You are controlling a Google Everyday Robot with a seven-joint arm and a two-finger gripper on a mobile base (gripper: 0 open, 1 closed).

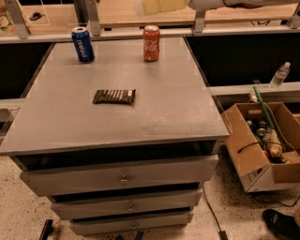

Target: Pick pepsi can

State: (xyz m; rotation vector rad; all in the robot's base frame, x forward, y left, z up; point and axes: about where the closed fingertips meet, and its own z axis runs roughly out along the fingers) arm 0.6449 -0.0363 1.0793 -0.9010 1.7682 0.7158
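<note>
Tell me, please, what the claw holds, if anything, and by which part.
Nothing: the claw hangs at the top edge, beyond the red can, while the pepsi can stands free at the far left of the table.

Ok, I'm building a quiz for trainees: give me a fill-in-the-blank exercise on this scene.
1. In the camera view, the pepsi can stands ____ of the Coca-Cola can.
2. The hand is at the picture's ____ edge, beyond the Coca-Cola can.
3. Both cans stand ____ on the cabinet top.
4. The cardboard box sits on the ____.
Missing words: left; top; upright; floor.
</note>
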